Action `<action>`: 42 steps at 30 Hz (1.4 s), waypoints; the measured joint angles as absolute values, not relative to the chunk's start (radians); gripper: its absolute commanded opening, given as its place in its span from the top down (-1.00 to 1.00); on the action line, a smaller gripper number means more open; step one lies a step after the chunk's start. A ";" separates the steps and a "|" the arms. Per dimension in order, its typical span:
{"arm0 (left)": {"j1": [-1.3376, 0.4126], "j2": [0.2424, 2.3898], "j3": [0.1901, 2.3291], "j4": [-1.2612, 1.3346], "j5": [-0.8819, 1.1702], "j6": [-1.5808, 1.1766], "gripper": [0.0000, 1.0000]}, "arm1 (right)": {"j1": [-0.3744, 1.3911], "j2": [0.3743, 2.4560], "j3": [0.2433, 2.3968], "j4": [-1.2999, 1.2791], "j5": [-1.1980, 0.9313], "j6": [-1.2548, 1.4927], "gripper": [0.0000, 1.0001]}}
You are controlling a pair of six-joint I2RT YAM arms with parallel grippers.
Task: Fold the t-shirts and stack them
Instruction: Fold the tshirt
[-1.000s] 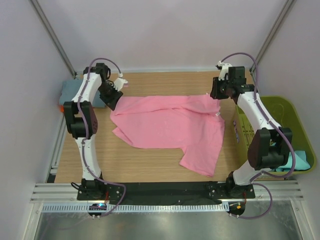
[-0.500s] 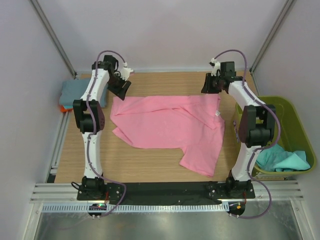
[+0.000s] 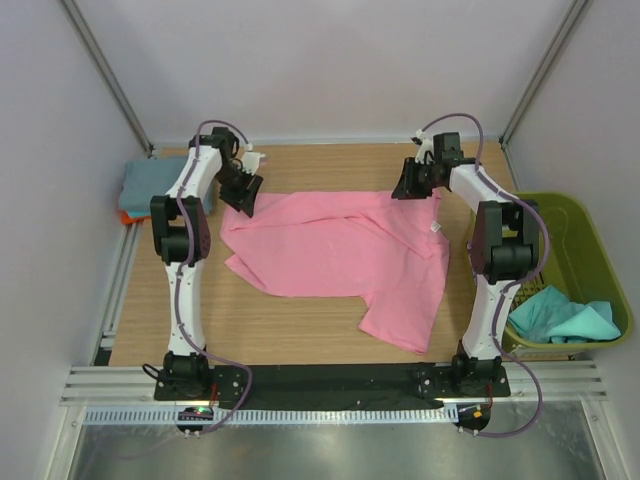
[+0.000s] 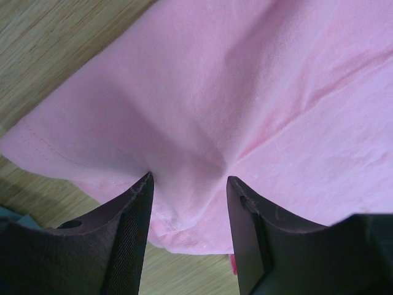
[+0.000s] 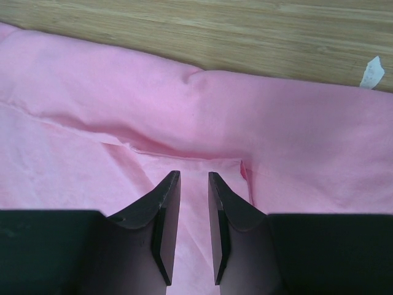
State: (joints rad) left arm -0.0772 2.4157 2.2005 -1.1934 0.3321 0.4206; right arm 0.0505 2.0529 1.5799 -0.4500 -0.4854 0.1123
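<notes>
A bright pink t-shirt lies spread and rumpled on the wooden table. My left gripper is at its far left corner. In the left wrist view the gripper is open, with the pink cloth bunched between the jaws. My right gripper is at the shirt's far right corner. In the right wrist view it is open by a narrow gap just above the pink cloth, near a folded edge. A grey-blue shirt lies folded at the far left on an orange one. A teal shirt lies in the basket.
An olive-green plastic basket stands off the table's right edge. The folded stack sits at the table's far left corner. Bare wood shows in front of the pink shirt. A small white scrap lies on the wood beyond the shirt.
Both grippers have come inward and down onto the pink shirt's far corners. The right arm has swung away from the basket, uncovering the teal shirt. The pink shirt's far right corner is still folded.
</notes>
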 measured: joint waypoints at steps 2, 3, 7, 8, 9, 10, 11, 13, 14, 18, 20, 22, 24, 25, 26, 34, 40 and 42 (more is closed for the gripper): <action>-0.078 2.416 2.201 -1.193 0.334 0.416 -0.04 | 0.051 2.054 1.580 -0.450 -0.485 0.112 0.37; -0.078 2.416 2.201 -1.193 0.334 0.414 -0.04 | 0.051 2.056 1.580 -0.450 -0.484 0.111 0.36; -0.077 2.422 2.201 -1.192 0.333 0.404 -0.02 | 0.051 2.062 1.578 -0.451 -0.474 0.103 0.36; -0.077 2.425 2.201 -1.192 0.333 0.403 -0.02 | 0.050 2.064 1.575 -0.453 -0.473 0.101 0.36; -0.077 2.428 2.201 -1.193 0.332 0.402 -0.02 | 0.050 2.064 1.571 -0.452 -0.472 0.100 0.36; -0.076 2.430 2.201 -1.193 0.332 0.401 -0.02 | 0.051 2.064 1.566 -0.453 -0.471 0.100 0.36; -0.076 2.432 2.201 -1.193 0.332 0.400 -0.01 | 0.051 2.064 1.560 -0.455 -0.470 0.099 0.35; -0.075 2.436 2.200 -1.193 0.332 0.400 -0.02 | 0.051 2.067 1.547 -0.455 -0.470 0.099 0.35; -0.075 2.437 2.200 -1.193 0.332 0.400 -0.01 | 0.051 2.069 1.543 -0.456 -0.469 0.099 0.34; -0.072 2.439 2.194 -1.193 0.332 0.399 -0.01 | 0.051 2.087 1.539 -0.458 -0.462 0.096 0.35; -0.071 2.439 2.194 -1.193 0.333 0.399 0.00 | 0.051 2.095 1.539 -0.459 -0.456 0.094 0.35; -0.071 2.439 2.194 -1.193 0.333 0.399 0.00 | 0.051 2.102 1.539 -0.459 -0.454 0.089 0.35; -0.071 2.439 2.194 -1.193 0.333 0.399 0.00 | 0.051 2.107 1.539 -0.459 -0.450 0.086 0.33; -0.071 2.439 2.193 -1.193 0.333 0.399 0.00 | 0.051 2.109 1.539 -0.460 -0.447 0.085 0.34; -0.071 2.439 2.192 -1.193 0.333 0.399 0.00 | 0.051 2.111 1.539 -0.460 -0.446 0.083 0.33; -0.071 2.440 2.185 -1.194 0.337 0.395 0.02 | 0.050 2.117 1.553 -0.466 -0.429 0.065 0.28; -0.071 2.440 2.185 -1.193 0.342 0.387 0.02 | 0.050 2.128 1.576 -0.464 -0.431 0.056 0.27; -0.071 2.440 2.185 -1.193 0.343 0.377 0.02 | 0.050 2.143 1.584 -0.464 -0.434 0.056 0.27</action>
